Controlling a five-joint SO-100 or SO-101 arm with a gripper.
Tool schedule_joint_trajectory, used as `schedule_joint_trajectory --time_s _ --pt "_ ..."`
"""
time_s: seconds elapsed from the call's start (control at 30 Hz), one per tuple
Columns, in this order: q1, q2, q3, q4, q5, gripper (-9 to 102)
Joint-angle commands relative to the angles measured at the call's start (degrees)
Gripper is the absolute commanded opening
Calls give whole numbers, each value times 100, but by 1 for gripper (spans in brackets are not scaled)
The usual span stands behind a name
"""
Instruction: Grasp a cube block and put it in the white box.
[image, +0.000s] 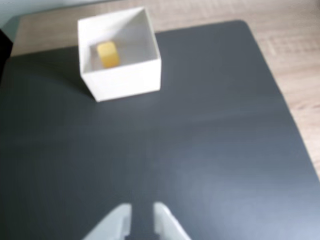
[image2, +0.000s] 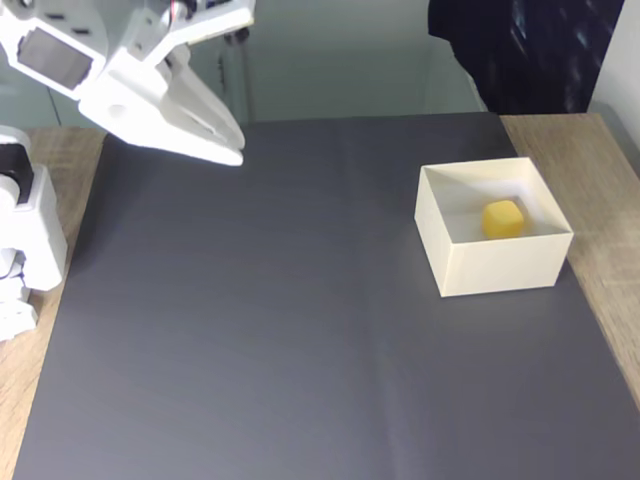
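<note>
The yellow cube block (image: 108, 54) (image2: 502, 218) lies inside the white box (image: 123, 80) (image2: 497, 267), on its floor. In the fixed view the box stands at the right side of the black mat; in the wrist view it is at the top left. My gripper (image: 142, 207) (image2: 236, 152) is raised above the far left part of the mat, well away from the box. Its white fingers (image: 121, 216) stand a narrow gap apart, and nothing is held between them.
A black mat (image2: 300, 330) covers most of the wooden table (image2: 600, 150). The arm's white base (image2: 25, 250) stands at the left edge in the fixed view. A dark cloth (image2: 520, 50) hangs at the back right.
</note>
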Motion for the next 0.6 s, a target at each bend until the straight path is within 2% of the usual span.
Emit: schedule_joint_trajectory --time_s 0.0,0.2,0.57 --pt "26 281 396 -360 -18 6" --pt "53 888 1547 -800 -97 6" --pt "44 1758 2681 -817 -193 5"
